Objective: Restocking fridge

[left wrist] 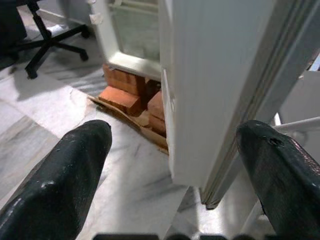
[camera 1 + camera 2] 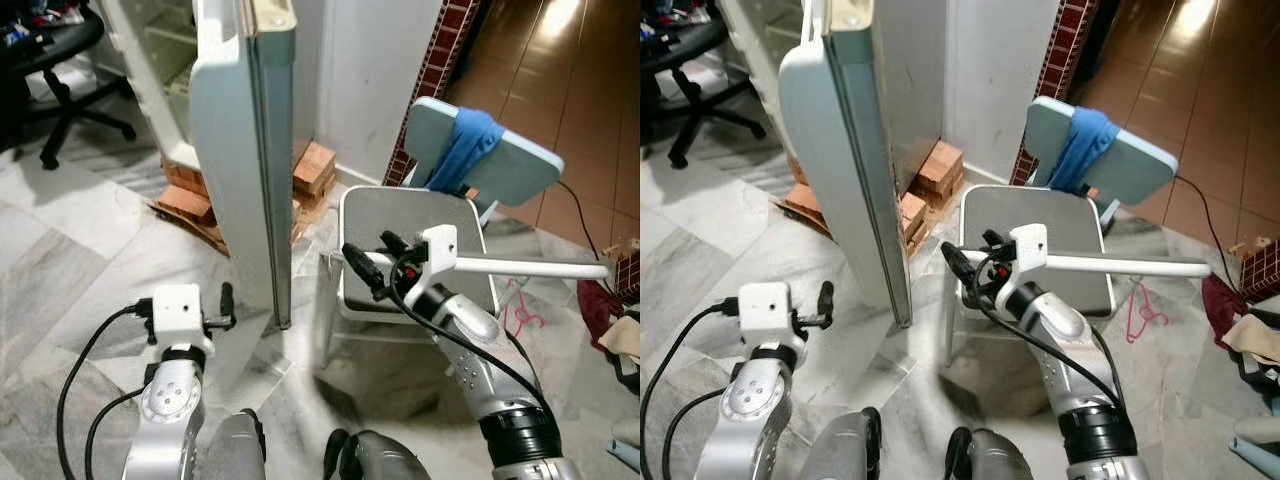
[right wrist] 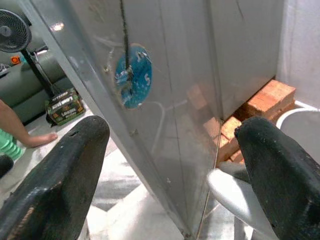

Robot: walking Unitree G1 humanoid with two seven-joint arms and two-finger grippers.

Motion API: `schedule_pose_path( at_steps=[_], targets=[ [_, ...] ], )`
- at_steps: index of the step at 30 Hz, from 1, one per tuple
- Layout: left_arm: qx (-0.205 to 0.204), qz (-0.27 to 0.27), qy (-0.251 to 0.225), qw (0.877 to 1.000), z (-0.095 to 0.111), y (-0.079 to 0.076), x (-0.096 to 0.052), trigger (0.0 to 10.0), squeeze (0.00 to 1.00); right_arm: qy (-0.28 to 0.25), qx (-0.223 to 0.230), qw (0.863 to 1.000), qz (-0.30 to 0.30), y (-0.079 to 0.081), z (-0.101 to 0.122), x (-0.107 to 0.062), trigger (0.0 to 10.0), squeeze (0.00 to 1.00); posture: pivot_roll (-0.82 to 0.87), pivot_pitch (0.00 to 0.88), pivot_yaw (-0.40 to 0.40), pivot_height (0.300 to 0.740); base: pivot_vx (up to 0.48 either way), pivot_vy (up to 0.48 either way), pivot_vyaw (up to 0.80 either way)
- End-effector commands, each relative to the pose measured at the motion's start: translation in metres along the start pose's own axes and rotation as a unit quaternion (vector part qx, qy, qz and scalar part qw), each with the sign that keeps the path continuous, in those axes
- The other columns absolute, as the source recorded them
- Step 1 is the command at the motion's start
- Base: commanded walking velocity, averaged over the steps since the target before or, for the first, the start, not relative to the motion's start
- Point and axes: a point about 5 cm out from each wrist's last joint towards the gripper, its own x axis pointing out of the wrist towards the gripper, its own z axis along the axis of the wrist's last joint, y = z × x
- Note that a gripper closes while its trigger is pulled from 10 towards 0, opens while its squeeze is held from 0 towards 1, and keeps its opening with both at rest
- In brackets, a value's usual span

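The fridge door (image 2: 245, 150) stands open, edge-on before the robot, its bottom corner over the marble floor (image 2: 80, 260); the fridge rests on red bricks (image 2: 312, 168). The left claw (image 1: 175, 165) spreads wide, empty, just left of the door's lower edge. The right claw (image 3: 170, 175) is likewise wide and empty, right of the door, above the grey chair seat (image 2: 400, 215). A blue cloth (image 2: 462, 148) drapes over the chair's backrest.

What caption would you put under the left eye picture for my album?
Robot faces the open fridge door, left gripper beside its lower edge, right gripper over a grey chair, both fingers open.
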Motion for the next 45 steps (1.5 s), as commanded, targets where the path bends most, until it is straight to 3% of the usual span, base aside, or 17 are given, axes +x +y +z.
schedule_pose_path(
  at_steps=[1, 7, 12, 17, 22, 23, 26, 28, 30, 31, 32, 33, 34, 37, 41, 44, 45],
  targets=[
    [0.003, 0.003, 0.006, 1.0, -0.004, 0.002, -0.001, 10.0, 0.0, -0.021, -0.014, 1.0, 0.0, 0.003, 0.007, 0.006, 10.0, 0.0, 0.12, 0.117, -0.036, 0.74, 0.0, 0.0, 0.0],
    [-0.001, 0.005, 0.007, 1.0, -0.005, 0.002, -0.001, 10.0, 0.0, -0.067, 0.005, 0.997, 0.026, 0.027, 0.031, 0.028, 10.0, 0.0, 0.12, 0.121, -0.041, 0.74, 0.0, 0.0, 0.0],
    [0.0, 0.005, 0.007, 1.0, -0.005, 0.0, 0.001, 10.0, 0.0, -0.106, -0.006, 0.993, 0.059, 0.066, 0.052, 0.066, 10.0, 0.0, 0.13, 0.121, -0.045, 0.74, 0.0, 0.0, 0.0],
    [0.001, 0.007, 0.005, 1.0, -0.004, 0.0, 0.001, 10.0, 0.0, -0.122, 0.005, 0.988, 0.092, 0.093, 0.062, 0.081, 10.0, 0.0, 0.15, 0.12, -0.052, 0.74, 0.0, 0.0, 0.0],
    [0.001, 0.011, 0.003, 1.0, -0.004, 0.002, 0.001, 10.0, 0.0, -0.134, 0.083, 0.977, 0.144, 0.123, 0.077, 0.089, 10.0, 0.0, 0.15, 0.118, -0.054, 0.74, 0.0, 0.0, 0.0],
    [0.001, 0.011, 0.003, 1.0, -0.004, 0.002, 0.001, 10.0, 0.0, -0.131, 0.116, 0.969, 0.175, 0.131, 0.08, 0.086, 10.0, 0.0, 0.15, 0.117, -0.052, 0.74, 0.0, 0.0, 0.0],
    [0.002, 0.011, 0.003, 1.0, -0.003, 0.002, 0.002, 10.0, 0.0, -0.116, 0.227, 0.911, 0.323, 0.16, 0.092, 0.067, 10.0, 0.0, 0.15, 0.115, -0.05, 0.74, 0.0, 0.0, 0.0],
    [0.003, 0.01, 0.002, 1.0, -0.003, 0.003, 0.003, 10.0, 0.0, -0.11, 0.254, 0.866, 0.416, 0.171, 0.1, 0.047, 10.0, 0.0, 0.15, 0.113, -0.047, 0.74, 0.0, 0.0, 0.0],
    [0.004, 0.008, 0.002, 1.0, -0.003, 0.003, 0.003, 10.0, 0.0, -0.102, 0.247, 0.842, 0.469, 0.173, 0.102, 0.031, 10.0, 0.0, 0.15, 0.11, -0.043, 0.74, 0.0, 0.0, 0.0],
    [0.004, 0.004, 0.0, 1.0, -0.002, 0.003, 0.004, 10.0, 0.0, -0.09, 0.227, 0.86, 0.449, 0.162, 0.094, 0.032, 10.0, 0.0, 0.14, 0.108, -0.04, 0.74, 0.0, 0.0, 0.0],
    [0.004, 0.004, 0.0, 1.0, -0.002, 0.003, 0.004, 10.0, 0.0, -0.09, 0.227, 0.86, 0.449, 0.162, 0.094, 0.032, 10.0, 0.0, 0.14, 0.108, -0.04, 0.74, 0.0, 0.0, 0.0],
    [0.003, 0.002, -0.001, 1.0, -0.002, 0.002, 0.005, 10.0, 0.0, -0.077, 0.203, 0.889, 0.403, 0.147, 0.083, 0.038, 10.0, 0.0, 0.14, 0.107, -0.037, 0.74, 0.0, 0.0, 0.0],
    [0.002, 0.001, -0.002, 1.0, -0.001, 0.002, 0.006, 10.0, 0.0, -0.066, 0.188, 0.905, 0.377, 0.137, 0.076, 0.041, 10.0, 0.0, 0.14, 0.107, -0.035, 0.74, 0.0, 0.0, 0.0],
    [0.002, -0.001, -0.004, 1.0, 0.0, 0.001, 0.007, 10.0, 0.0, -0.05, 0.162, 0.922, 0.347, 0.125, 0.066, 0.043, 10.0, 0.0, 0.14, 0.105, -0.034, 0.74, 0.0, 0.0, 0.0],
    [0.005, 0.006, -0.007, 1.0, 0.001, 0.004, 0.009, 10.0, 0.0, 0.003, 0.086, 0.97, 0.227, 0.077, 0.033, 0.036, 10.0, 0.0, 0.14, 0.102, -0.034, 0.74, 0.0, 0.0, 0.0],
    [0.017, 0.016, -0.021, 1.0, 0.007, 0.01, 0.015, 10.0, 0.0, 0.05, 0.026, 0.989, 0.139, 0.041, 0.014, 0.016, 10.0, 0.0, 0.13, 0.107, -0.03, 0.74, 0.0, 0.0, 0.0],
    [0.017, 0.016, -0.021, 1.0, 0.007, 0.01, 0.015, 10.0, 0.0, 0.05, 0.026, 0.989, 0.139, 0.041, 0.014, 0.016, 10.0, 0.0, 0.13, 0.107, -0.03, 0.74, 0.0, 0.0, 0.0]
  ],
)
